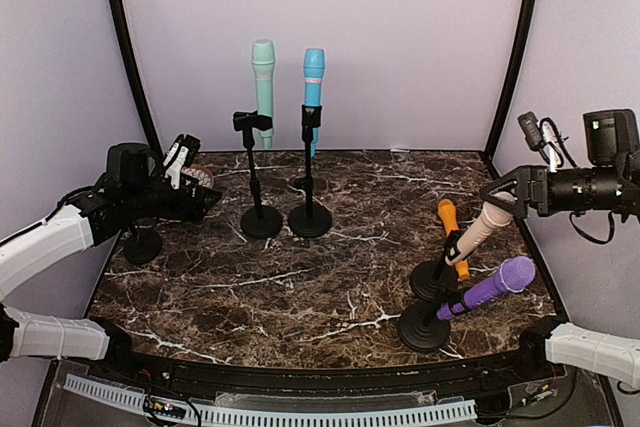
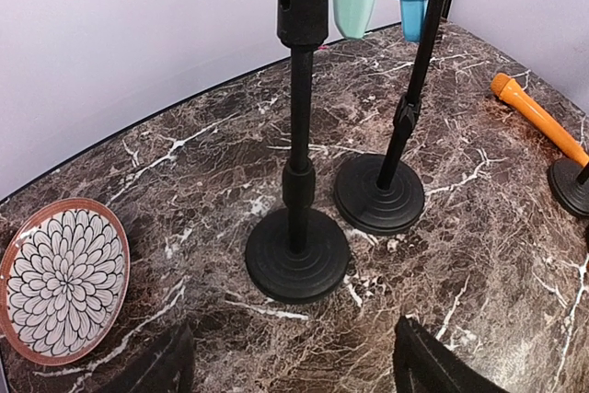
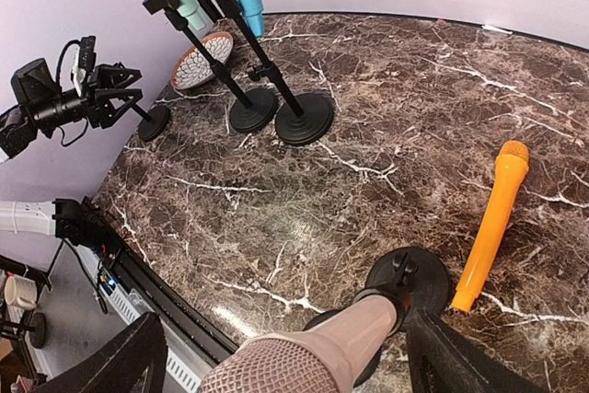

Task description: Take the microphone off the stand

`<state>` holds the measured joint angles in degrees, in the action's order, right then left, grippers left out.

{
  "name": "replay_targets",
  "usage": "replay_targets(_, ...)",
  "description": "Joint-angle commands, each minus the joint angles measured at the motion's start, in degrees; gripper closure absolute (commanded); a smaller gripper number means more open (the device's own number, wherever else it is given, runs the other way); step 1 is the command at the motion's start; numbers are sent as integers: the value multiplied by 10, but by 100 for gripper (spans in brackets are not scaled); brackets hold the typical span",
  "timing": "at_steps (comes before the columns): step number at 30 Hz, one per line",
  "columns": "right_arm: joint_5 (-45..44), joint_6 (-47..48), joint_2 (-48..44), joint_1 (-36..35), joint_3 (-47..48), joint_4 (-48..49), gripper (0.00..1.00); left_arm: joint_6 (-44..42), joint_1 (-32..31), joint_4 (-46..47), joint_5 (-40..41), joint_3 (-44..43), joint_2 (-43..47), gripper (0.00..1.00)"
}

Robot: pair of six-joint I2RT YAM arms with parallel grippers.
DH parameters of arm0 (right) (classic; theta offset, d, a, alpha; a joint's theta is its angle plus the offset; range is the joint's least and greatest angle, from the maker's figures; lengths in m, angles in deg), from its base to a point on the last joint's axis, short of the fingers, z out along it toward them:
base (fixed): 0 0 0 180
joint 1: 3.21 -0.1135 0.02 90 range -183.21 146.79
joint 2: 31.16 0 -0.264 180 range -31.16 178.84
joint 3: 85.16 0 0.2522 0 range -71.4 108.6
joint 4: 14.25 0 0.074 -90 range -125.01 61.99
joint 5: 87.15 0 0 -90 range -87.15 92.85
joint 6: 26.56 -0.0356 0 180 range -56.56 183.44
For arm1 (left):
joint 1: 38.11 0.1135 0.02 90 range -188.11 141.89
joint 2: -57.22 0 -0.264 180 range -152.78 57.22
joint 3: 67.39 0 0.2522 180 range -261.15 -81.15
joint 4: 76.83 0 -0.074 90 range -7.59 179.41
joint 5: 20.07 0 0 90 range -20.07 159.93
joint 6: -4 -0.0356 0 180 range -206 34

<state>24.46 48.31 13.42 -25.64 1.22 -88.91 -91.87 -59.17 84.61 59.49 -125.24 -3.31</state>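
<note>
A pink microphone [image 1: 485, 227] leans in the clip of a black stand [image 1: 434, 279] at the right. My right gripper [image 1: 503, 195] is open at the microphone's mesh head; in the right wrist view the head [image 3: 276, 370] lies between the spread fingers [image 3: 442, 356] of the gripper [image 3: 283, 324]. I cannot tell whether a finger touches it. A purple microphone [image 1: 497, 285] sits in a nearer stand [image 1: 424, 328]. An orange microphone [image 1: 451, 232] lies on the table. My left gripper [image 1: 185, 159] is open and empty at the far left, facing the mint microphone's stand [image 2: 296, 255].
A mint microphone [image 1: 263, 87] and a blue microphone [image 1: 313, 87] stand upright in black stands [image 1: 310, 219] at the back middle. A patterned plate [image 2: 60, 278] lies at the back left by the left gripper. A bare stand base [image 1: 142, 245] sits below it.
</note>
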Motion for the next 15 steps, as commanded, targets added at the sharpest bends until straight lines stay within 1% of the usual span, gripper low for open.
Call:
replay_targets(1,-34,-6,5,-35,-7,6,10,-10,-1,2,3,3,1,23)
replay_targets(5,-100,-30,11,-95,-17,15,11,-10,-1,1,4,2,-1,23)
replay_targets(10,-175,-48,25,-142,-21,11,15,-12,-1,1,7,3,2,23)
replay_targets(12,-208,-55,29,-150,-21,4,18,-12,-1,1,8,3,4,23)
replay_targets(15,-249,-60,32,-157,-23,-5,29,-12,-1,1,8,4,5,23)
